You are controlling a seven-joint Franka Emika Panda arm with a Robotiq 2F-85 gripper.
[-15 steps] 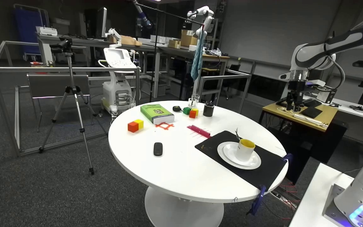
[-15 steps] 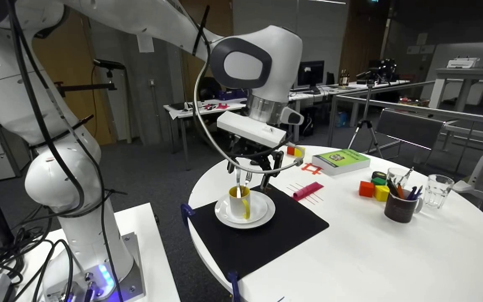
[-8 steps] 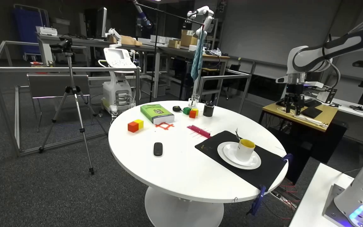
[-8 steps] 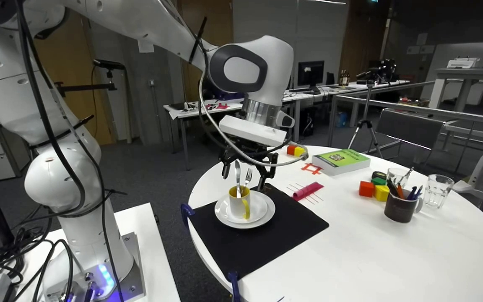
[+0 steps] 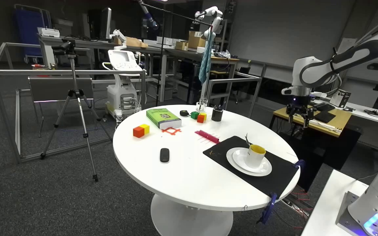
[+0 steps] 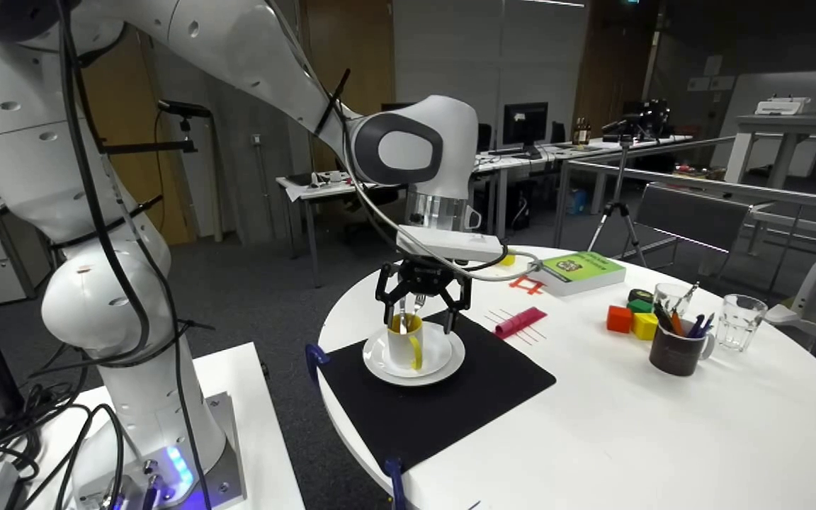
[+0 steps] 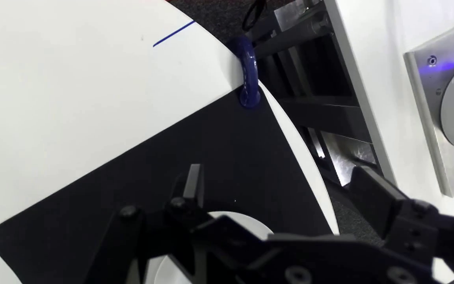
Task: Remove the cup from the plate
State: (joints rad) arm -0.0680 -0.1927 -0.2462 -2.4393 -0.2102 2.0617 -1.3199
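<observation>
The cup [image 5: 254,159] is whitish outside and yellow inside, with a yellow handle. It stands upright on stacked white plates; the larger plate [image 5: 229,158] lies on a black mat. In an exterior view, a knife [image 6: 402,322] and fork stand in the cup [image 6: 399,352]. My gripper [image 6: 418,326] is open and empty there, its fingertips spread well above rim height, seemingly behind the cup. In an exterior view the gripper [image 5: 297,123] hangs above and right of the cup, apart from it. In the wrist view, the gripper [image 7: 280,179] partly covers the plate [image 7: 246,221]; the cup is hidden.
The black mat [image 6: 500,386] is held by blue clamps [image 7: 249,75] at the table edge. A pink roll [image 6: 520,322], green book [image 6: 578,273], coloured blocks [image 6: 619,319], dark pen mug [image 6: 676,352] and glasses [image 6: 741,322] stand farther off. A small dark object [image 5: 164,155] lies on the table.
My gripper has moved down and closer to the cup, leftward in an exterior view. It has turned so both fingers hang more level. The cup and plates have not moved.
</observation>
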